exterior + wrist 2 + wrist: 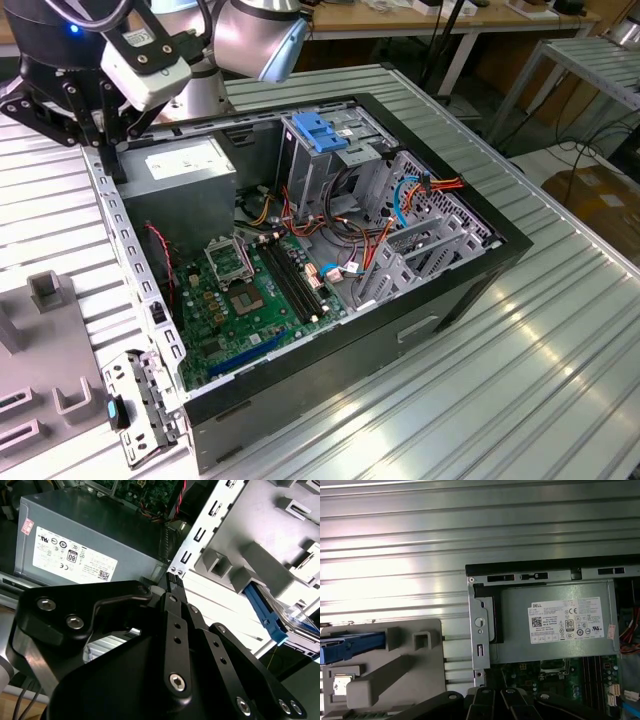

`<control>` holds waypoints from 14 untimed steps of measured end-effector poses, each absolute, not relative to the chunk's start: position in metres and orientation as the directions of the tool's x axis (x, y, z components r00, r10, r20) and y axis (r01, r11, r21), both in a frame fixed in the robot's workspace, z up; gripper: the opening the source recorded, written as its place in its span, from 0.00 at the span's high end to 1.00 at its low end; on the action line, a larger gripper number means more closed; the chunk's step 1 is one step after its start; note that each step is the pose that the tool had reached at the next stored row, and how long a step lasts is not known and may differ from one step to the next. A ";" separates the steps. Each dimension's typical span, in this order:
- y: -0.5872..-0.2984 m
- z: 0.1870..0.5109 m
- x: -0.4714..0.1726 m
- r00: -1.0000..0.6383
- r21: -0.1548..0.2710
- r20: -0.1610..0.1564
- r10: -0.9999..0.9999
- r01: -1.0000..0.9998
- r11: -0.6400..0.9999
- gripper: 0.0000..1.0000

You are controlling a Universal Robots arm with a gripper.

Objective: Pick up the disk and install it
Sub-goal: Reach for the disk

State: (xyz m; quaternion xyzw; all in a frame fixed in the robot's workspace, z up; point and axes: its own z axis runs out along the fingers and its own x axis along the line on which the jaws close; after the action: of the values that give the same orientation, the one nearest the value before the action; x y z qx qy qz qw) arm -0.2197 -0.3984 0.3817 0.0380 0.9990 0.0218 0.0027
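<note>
Ribbed metal table [560,350], one open case [440,300], one disk [350,646], end effector [173,578] pressed together

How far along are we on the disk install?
Nothing looks done yet. The disk sits in the grey fixture beside the case, not in the case. In hand: nothing. The gripper is shut and empty, over the case edge by the power supply. Left: both the pickup and the install.
</note>
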 end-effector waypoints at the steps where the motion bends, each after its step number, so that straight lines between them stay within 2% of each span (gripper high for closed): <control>1: -0.398 0.381 -0.220 -0.997 0.044 -0.004 0.076 0.076 0.996 0.89; 14: -0.398 0.381 -0.223 -0.997 0.044 -0.004 0.076 0.076 0.996 0.89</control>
State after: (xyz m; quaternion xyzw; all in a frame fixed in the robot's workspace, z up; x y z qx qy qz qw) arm -0.2234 -0.3983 0.3809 0.0381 0.9990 0.0218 0.0027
